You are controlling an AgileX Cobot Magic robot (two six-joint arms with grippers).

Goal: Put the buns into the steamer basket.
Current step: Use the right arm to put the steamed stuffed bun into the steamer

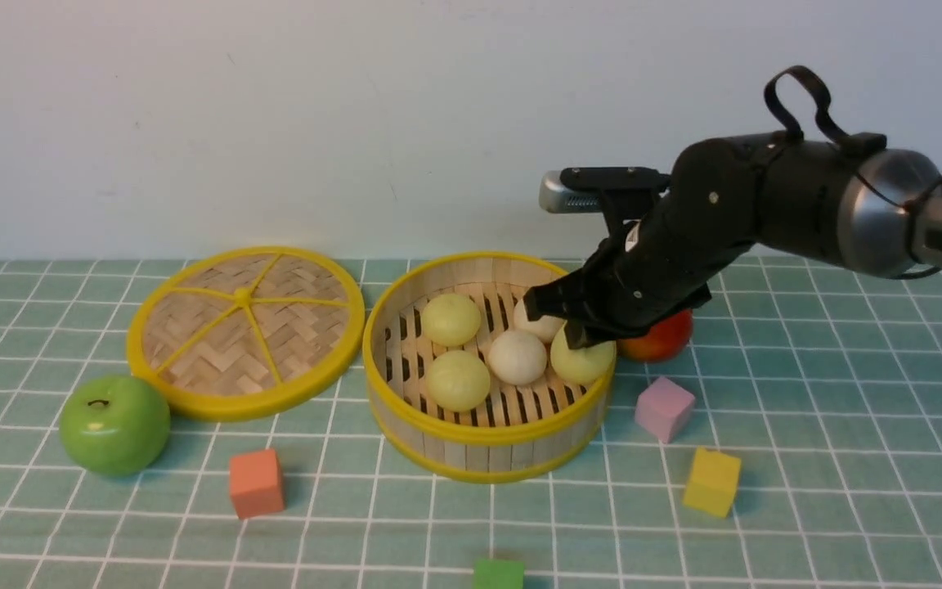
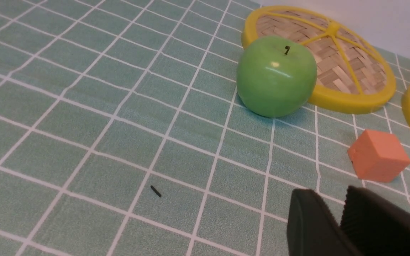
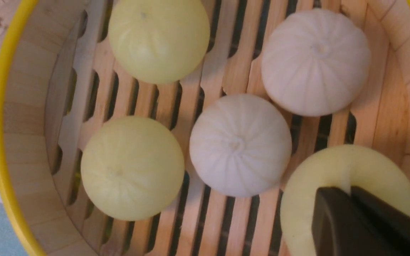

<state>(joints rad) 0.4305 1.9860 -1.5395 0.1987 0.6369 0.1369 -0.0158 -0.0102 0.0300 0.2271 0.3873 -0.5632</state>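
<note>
All five buns (image 1: 518, 357) sit in the steamer basket (image 1: 471, 442). The right gripper (image 1: 573, 327) angles down, jaws pinched shut on the top of the rim-side yellow-green bun (image 3: 336, 167), so it likely risks nudging it against the wall if it drags sideways. The left gripper (image 2: 336, 222) hovers low near the orange cube (image 2: 379, 155); it's partly open.

All five buns (image 1: 518, 357) sit inside the steamer basket (image 1: 487, 446), upright on the table. Three pale yellow-green, two off-white, pleated tops up. One yellow-green bun (image 3: 347, 185) sits right under the right hand (image 1: 573, 323), at the basket wall; the white pair is just beside it, the other two yellow-green ones beyond.
</note>
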